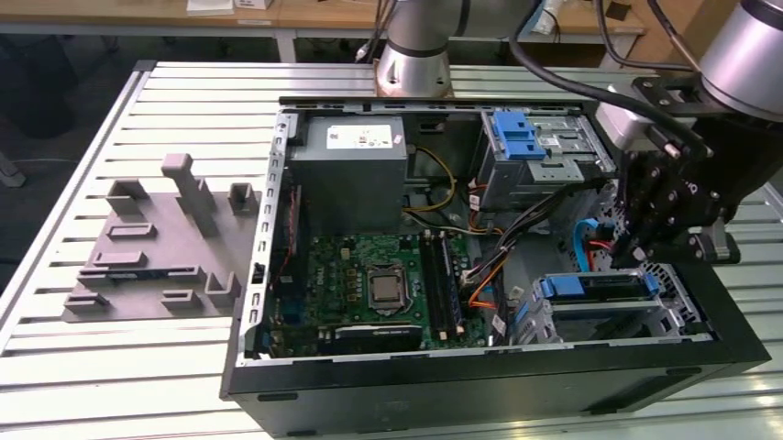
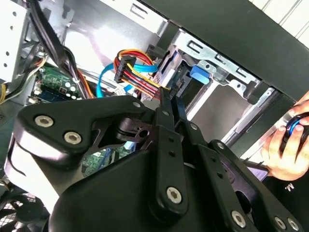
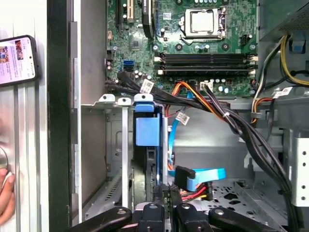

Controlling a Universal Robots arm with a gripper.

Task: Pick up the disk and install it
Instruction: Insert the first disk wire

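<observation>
One disk [image 1: 596, 286] seated in its cage (blue edge up), tool [image 1: 646, 246] beside it, grip unclear.

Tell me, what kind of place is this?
Probably a robotics lab or test workshop. An opened computer case lies on a slatted metal table, its motherboard exposed, with a robot gripper reaching into it. A grey fixture plate sits beside the case.

- A robotics lab or test workshop.
- An open desktop computer case [image 1: 490, 367] lies on a slatted aluminium counter [image 1: 73, 183], its motherboard [image 1: 367, 284] exposed.
- A robot arm's base [image 1: 413, 55] is bolted to the counter.
- A grey moulded fixture plate [image 1: 159, 247] sits beside the case.
- Wooden desks [image 1: 306, 11] stand behind.
</observation>
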